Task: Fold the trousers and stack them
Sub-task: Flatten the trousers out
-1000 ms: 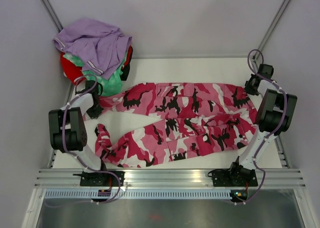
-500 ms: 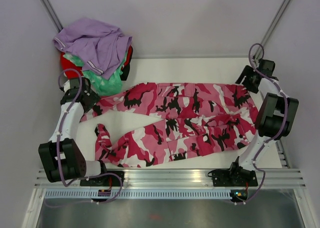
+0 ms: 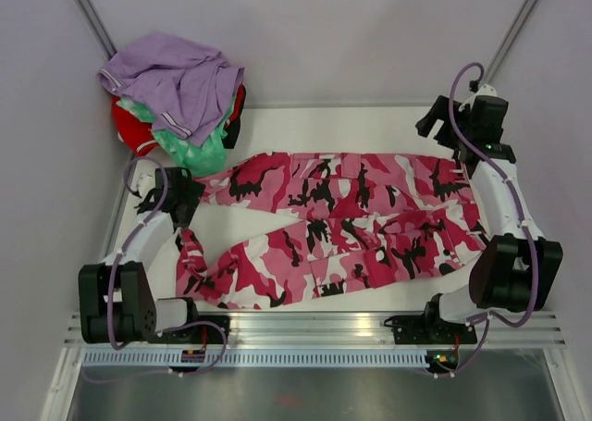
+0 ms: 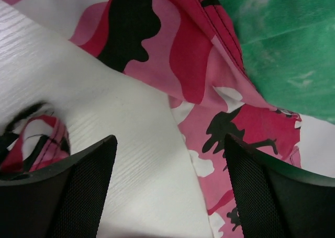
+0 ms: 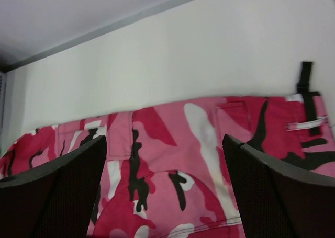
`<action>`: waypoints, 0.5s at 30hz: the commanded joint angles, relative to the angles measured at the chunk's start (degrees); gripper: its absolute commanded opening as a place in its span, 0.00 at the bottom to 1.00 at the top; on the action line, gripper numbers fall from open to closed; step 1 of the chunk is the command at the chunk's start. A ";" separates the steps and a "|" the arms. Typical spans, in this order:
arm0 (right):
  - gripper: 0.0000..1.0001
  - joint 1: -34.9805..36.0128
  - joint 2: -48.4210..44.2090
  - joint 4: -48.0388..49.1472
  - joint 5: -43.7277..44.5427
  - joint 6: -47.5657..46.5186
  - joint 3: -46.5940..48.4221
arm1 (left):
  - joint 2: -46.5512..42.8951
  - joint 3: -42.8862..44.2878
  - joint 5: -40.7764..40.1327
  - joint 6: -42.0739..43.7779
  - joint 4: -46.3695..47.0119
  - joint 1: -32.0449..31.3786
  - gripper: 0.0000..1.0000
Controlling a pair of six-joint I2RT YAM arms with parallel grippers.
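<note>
The pink camouflage trousers (image 3: 342,222) lie spread flat across the white table (image 3: 324,125), waist at the right and both legs running left, the near leg ending in a curled cuff (image 3: 190,254). My left gripper (image 3: 183,194) hovers at the far leg's left end, open, over the cloth's edge (image 4: 209,91) and bare table, and nothing sits between its fingers (image 4: 78,191). My right gripper (image 3: 437,123) is just beyond the waist's far corner. It is open above the waistband (image 5: 199,144) and holds nothing.
A heap of clothes sits at the far left corner: a lavender garment (image 3: 171,79) on top, green (image 3: 199,148) and red (image 3: 129,130) beneath. The green cloth (image 4: 282,44) touches the far leg's end. A black strap (image 5: 306,86) hangs at the waist. Grey walls enclose the table.
Both grippers have opened and let go of the trousers. The right gripper has pulled back toward the far edge; the left arm has swung its elbow down toward the near edge.
</note>
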 commanded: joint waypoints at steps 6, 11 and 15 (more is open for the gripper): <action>0.98 3.52 -3.45 3.22 -3.61 3.53 -6.12 | 12.66 5.62 -6.59 -12.21 4.96 -2.39 0.79; 0.98 3.78 -3.01 3.05 -3.34 3.71 -6.38 | 19.17 9.75 -8.52 -11.52 4.07 -2.65 0.61; 0.98 3.78 -2.57 2.96 -3.61 3.88 -6.65 | 22.95 13.00 -9.41 -9.06 3.72 -2.65 0.55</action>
